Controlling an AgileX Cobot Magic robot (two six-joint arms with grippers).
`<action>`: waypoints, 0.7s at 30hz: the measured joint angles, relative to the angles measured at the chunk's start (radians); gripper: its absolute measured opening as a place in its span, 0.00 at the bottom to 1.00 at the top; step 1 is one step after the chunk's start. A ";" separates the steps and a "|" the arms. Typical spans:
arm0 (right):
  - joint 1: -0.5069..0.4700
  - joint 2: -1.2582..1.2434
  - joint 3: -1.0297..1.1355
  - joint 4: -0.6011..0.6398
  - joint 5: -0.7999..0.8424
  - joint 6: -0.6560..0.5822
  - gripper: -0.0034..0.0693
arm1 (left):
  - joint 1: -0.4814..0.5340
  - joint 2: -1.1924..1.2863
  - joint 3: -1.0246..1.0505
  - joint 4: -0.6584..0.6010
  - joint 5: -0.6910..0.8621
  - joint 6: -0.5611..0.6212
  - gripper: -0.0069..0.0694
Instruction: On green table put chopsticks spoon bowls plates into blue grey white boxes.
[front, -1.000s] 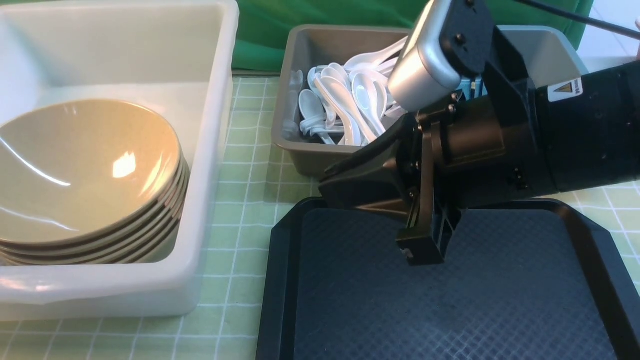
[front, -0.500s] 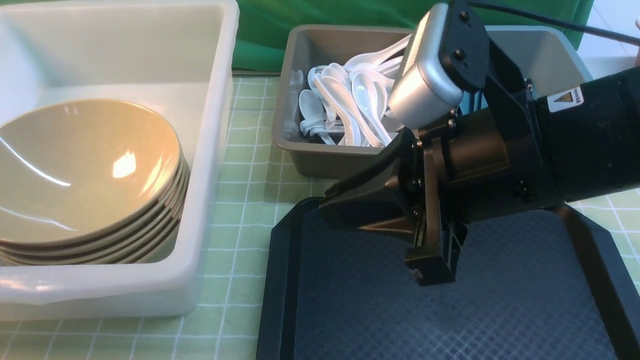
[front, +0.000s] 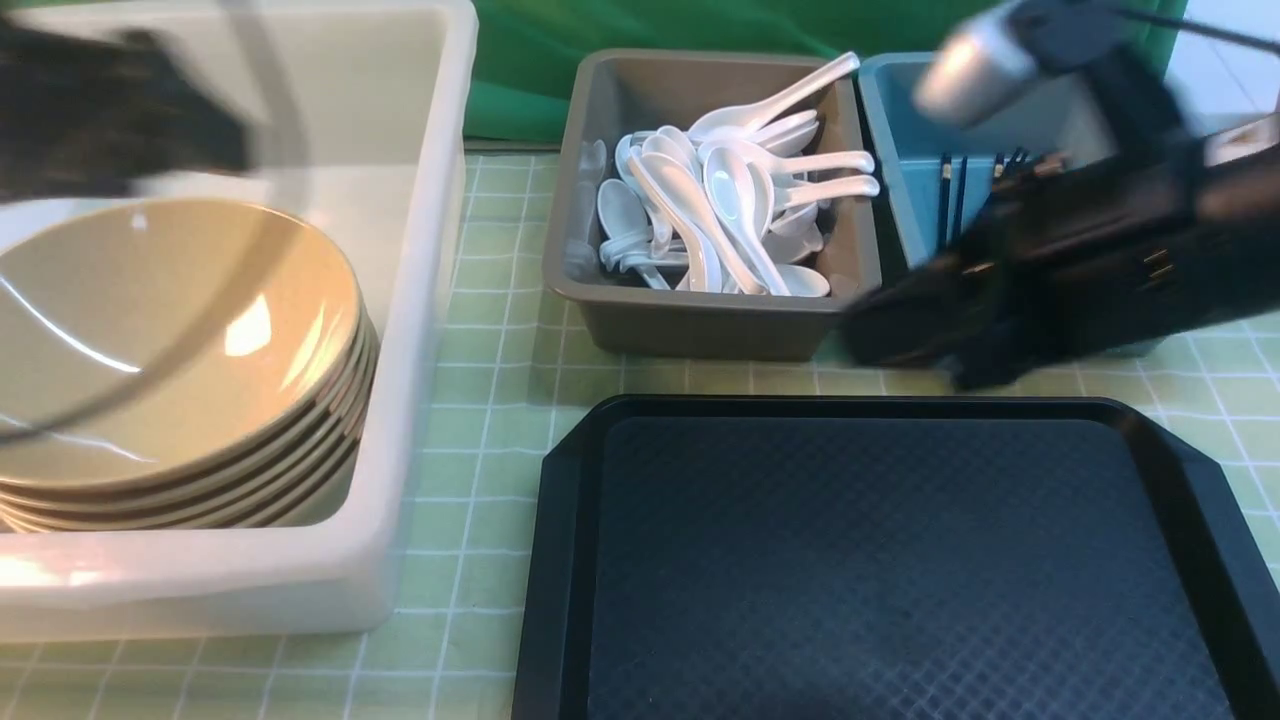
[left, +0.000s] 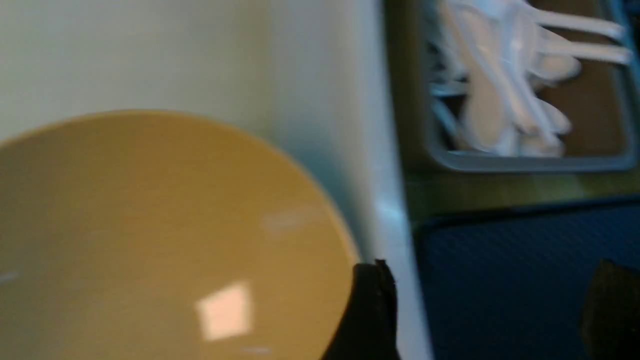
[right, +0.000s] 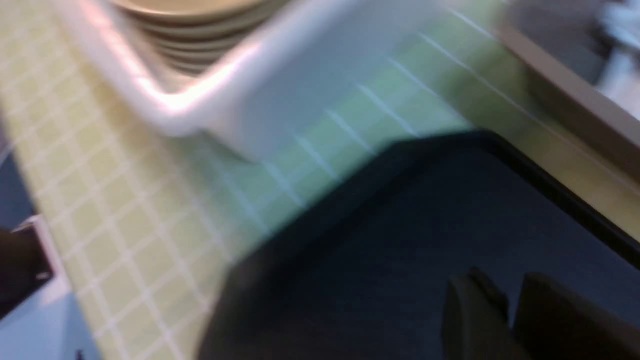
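I keep my spread, empty left gripper (left: 490, 310) clear of the stacked bowls (front: 170, 350); right gripper (right: 505, 315) nearly pressed together, holding nothing.

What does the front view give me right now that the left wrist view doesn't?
Only the front view shows the blue box with black chopsticks lying in it, the blurred right arm in front of that box, and the whole stack of tan bowls.

Only the left wrist view shows the left gripper with its fingers spread apart and nothing between them, above the white box rim and the tray.

Both show the white box, the top bowl, the grey box of white spoons and the bare black tray.
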 joint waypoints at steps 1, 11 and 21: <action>-0.037 -0.002 0.000 -0.020 0.025 0.024 0.24 | -0.045 0.000 0.000 -0.014 0.005 0.008 0.59; -0.189 -0.247 0.002 -0.228 0.226 0.123 0.24 | -0.326 -0.101 0.054 -0.024 0.099 0.019 0.09; -0.189 -0.770 0.354 -0.232 -0.113 0.011 0.25 | -0.334 -0.617 0.534 -0.198 -0.053 -0.048 0.09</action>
